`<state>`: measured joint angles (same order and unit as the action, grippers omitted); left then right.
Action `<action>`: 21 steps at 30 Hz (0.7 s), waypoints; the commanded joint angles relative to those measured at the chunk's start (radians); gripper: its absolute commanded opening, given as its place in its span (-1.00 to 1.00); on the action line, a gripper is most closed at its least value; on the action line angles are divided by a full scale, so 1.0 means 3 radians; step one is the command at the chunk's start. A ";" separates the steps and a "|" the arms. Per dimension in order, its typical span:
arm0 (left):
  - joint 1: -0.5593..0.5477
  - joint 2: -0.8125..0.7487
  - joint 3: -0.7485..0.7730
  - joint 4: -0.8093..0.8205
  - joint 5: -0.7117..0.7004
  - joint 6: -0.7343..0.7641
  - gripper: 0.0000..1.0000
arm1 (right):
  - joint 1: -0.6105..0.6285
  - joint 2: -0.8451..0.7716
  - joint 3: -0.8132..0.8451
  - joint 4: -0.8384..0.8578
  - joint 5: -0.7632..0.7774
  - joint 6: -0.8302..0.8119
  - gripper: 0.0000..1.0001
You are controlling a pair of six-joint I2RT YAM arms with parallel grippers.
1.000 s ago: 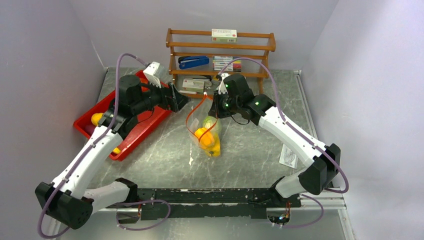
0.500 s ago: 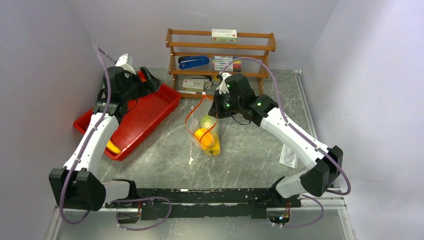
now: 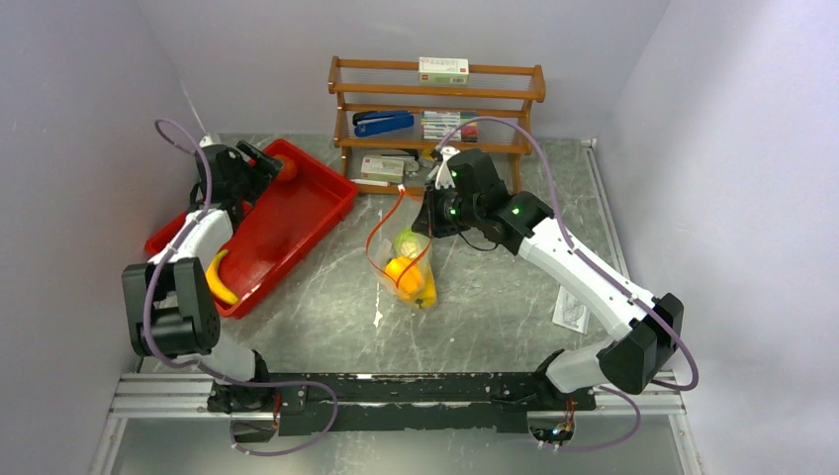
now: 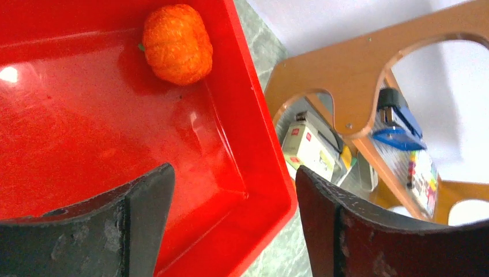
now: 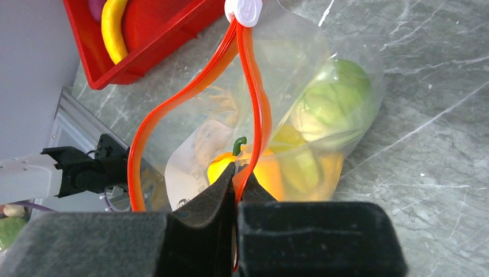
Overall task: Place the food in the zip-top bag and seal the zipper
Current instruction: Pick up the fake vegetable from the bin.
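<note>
- Left gripper (image 4: 233, 173): jaws apart, empty, above tray (image 4: 57, 115), near orange fruit (image 4: 177, 43) in tray's corner.
- Right gripper (image 5: 236, 173): clamped on zipper (image 5: 173, 104); bag (image 5: 300, 52), right of tray, contains food (image 5: 337, 101).

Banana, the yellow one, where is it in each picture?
Top external: banana on the left side, in the near end of the red tray.
Left wrist: not in it.
Right wrist: top left corner, in the tray.
Shared landmark: the red tray, seen in all three views.

Red tray (image 3: 297, 208), orange toy (image 4: 177, 43), red-orange zipper (image 5: 262, 104), seemingly pale-green fruit (image 5: 337, 101), grey-veined table (image 3: 495, 307)
</note>
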<state>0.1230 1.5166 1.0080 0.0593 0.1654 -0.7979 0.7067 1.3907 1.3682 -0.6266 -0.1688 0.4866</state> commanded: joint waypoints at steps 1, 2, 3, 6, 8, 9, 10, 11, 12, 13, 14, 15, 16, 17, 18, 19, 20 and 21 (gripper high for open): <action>0.0005 0.0160 -0.0097 0.0711 -0.0358 -0.0289 0.54 | 0.0028 -0.0119 0.0017 0.0127 -0.0001 0.0050 -1.00; 0.0013 0.0224 -0.0122 0.0815 -0.0394 -0.0306 0.54 | 0.0028 -0.0105 0.0038 0.0109 0.0005 0.0053 -1.00; 0.0014 0.0289 -0.0119 0.0896 -0.0402 -0.0300 0.55 | 0.0027 -0.0089 0.0082 0.0073 0.0010 0.0052 -1.00; 0.0013 0.0522 -0.0019 0.0997 -0.0412 -0.0179 0.64 | 0.0048 -0.0056 0.0196 -0.0041 0.0023 0.0035 -1.00; 0.0028 0.0650 -0.0064 0.1170 -0.0444 -0.0172 0.65 | 0.0055 -0.0094 0.0184 -0.0038 0.0056 0.0051 -1.00; 0.0034 0.0697 -0.0076 0.1202 -0.0466 -0.0176 0.65 | 0.0055 -0.0106 0.0180 -0.0039 0.0061 0.0057 -1.00; 0.0037 0.0737 -0.0070 0.1205 -0.0496 -0.0171 0.65 | 0.0060 -0.0109 0.0183 -0.0043 0.0057 0.0073 -1.00; 0.0037 0.0778 -0.0061 0.1186 -0.0537 -0.0179 0.65 | 0.0061 -0.0110 0.0182 -0.0046 0.0042 0.0087 -1.00; 0.0037 0.0825 -0.0058 0.1185 -0.0550 -0.0204 0.65 | 0.0063 -0.0106 0.0180 -0.0047 0.0019 0.0097 -1.00; 0.0047 0.0873 -0.0057 0.1220 -0.0535 -0.0266 0.64 | 0.0067 -0.0105 0.0175 -0.0042 0.0014 0.0108 -1.00; 0.0070 0.0949 -0.0051 0.1269 -0.0484 -0.0311 0.62 | 0.0072 -0.0105 0.0167 -0.0031 0.0017 0.0121 -1.00; 0.0083 0.1014 -0.0029 0.1276 -0.0418 -0.0345 0.59 | 0.0078 -0.0109 0.0157 -0.0023 0.0020 0.0124 -1.00; 0.0081 0.1069 0.0035 0.1241 -0.0369 -0.0375 0.55 | 0.0078 -0.0110 0.0151 -0.0012 0.0028 0.0130 -1.00; 0.0084 0.1130 0.0086 0.1203 -0.0332 -0.0386 0.54 | 0.0081 -0.0113 0.0149 -0.0008 0.0030 0.0139 -1.00; 0.0082 0.1183 0.0133 0.1182 -0.0305 -0.0388 0.53 | 0.0083 -0.0112 0.0156 -0.0015 0.0031 0.0140 -1.00; 0.0085 0.1231 0.0168 0.1197 -0.0274 -0.0379 0.50 | 0.0084 -0.0106 0.0162 -0.0022 0.0031 0.0137 -1.00; 0.0086 0.1286 0.0209 0.1229 -0.0251 -0.0363 0.49 | 0.0091 -0.0105 0.0164 -0.0028 0.0027 0.0141 -1.00; 0.0082 0.1343 0.0260 0.1237 -0.0234 -0.0336 0.48 | 0.0092 -0.0101 0.0160 -0.0024 0.0012 0.0148 -1.00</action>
<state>0.1406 1.8763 1.0191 0.3759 0.0563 -0.8959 0.7261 1.3880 1.3880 -0.6594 -0.1638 0.5171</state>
